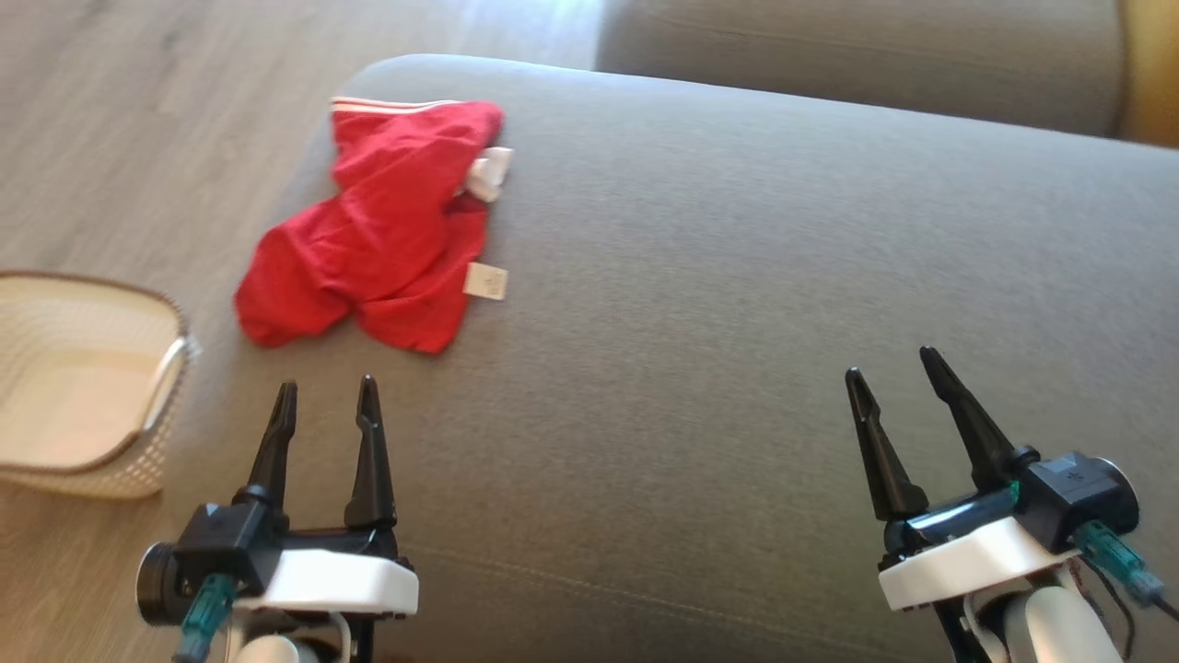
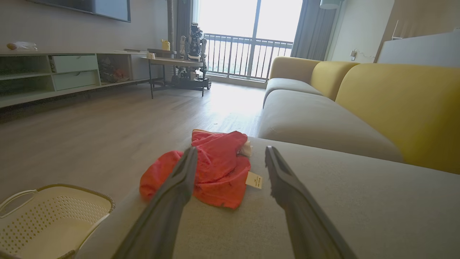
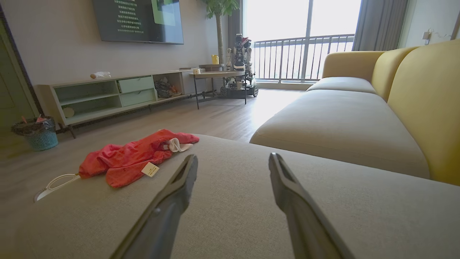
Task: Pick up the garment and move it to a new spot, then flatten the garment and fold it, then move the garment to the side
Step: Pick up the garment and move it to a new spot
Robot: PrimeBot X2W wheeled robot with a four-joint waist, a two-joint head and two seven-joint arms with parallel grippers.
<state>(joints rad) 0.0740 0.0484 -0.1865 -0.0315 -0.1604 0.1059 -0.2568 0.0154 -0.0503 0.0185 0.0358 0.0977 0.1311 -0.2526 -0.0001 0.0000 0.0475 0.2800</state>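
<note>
Two parted pincers, left (image 1: 327, 396) and right (image 1: 893, 364), hover near crumpled red garment (image 1: 368, 235).

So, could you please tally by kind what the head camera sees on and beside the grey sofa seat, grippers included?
Red garment: 1
White basket: 1
Grippers: 2 (left gripper, right gripper, both open)
Total: 4
</note>
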